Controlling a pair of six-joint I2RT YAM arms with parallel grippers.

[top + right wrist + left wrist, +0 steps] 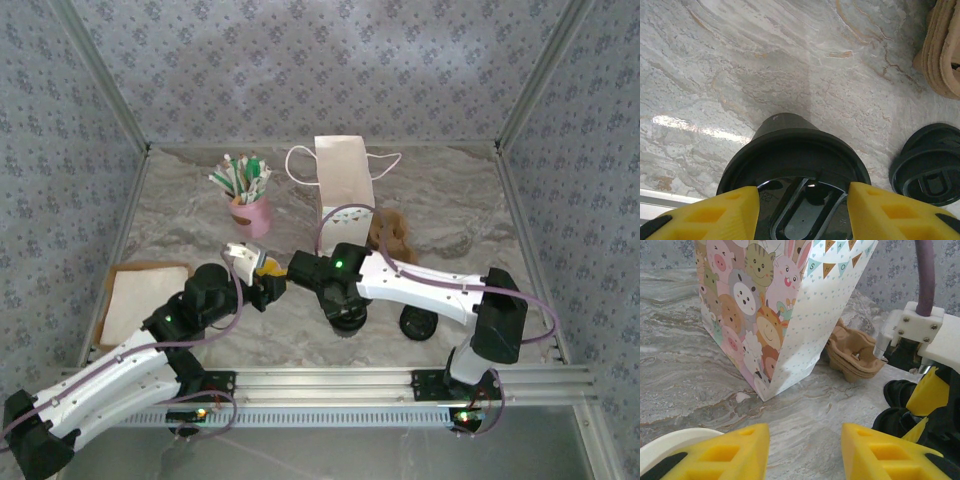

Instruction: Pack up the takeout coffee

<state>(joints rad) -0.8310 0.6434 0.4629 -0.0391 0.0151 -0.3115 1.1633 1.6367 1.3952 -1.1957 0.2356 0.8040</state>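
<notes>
The takeout coffee is a dark cup with a black lid (790, 150) on it, and it stands on the marble table (740, 65) near the front centre (350, 326). My right gripper (803, 192) hangs straight over it. Its yellow fingertips (735, 205) lie over the lid's top, one on each side of the glossy middle and inside the rim. I cannot tell whether they press on it. My left gripper (805, 432) is just left of the cup (268, 282). It is open, high over bare table, and faces the paper bag (790, 305).
A second black lid (930, 165) lies on the table right of the cup (418, 322). The paper bag (345, 180) stands upright behind, with brown cup carriers (390, 235) beside it. A pink cup of straws (250, 212) is at the back left. A flat tray with a white sheet (145, 300) lies at the left.
</notes>
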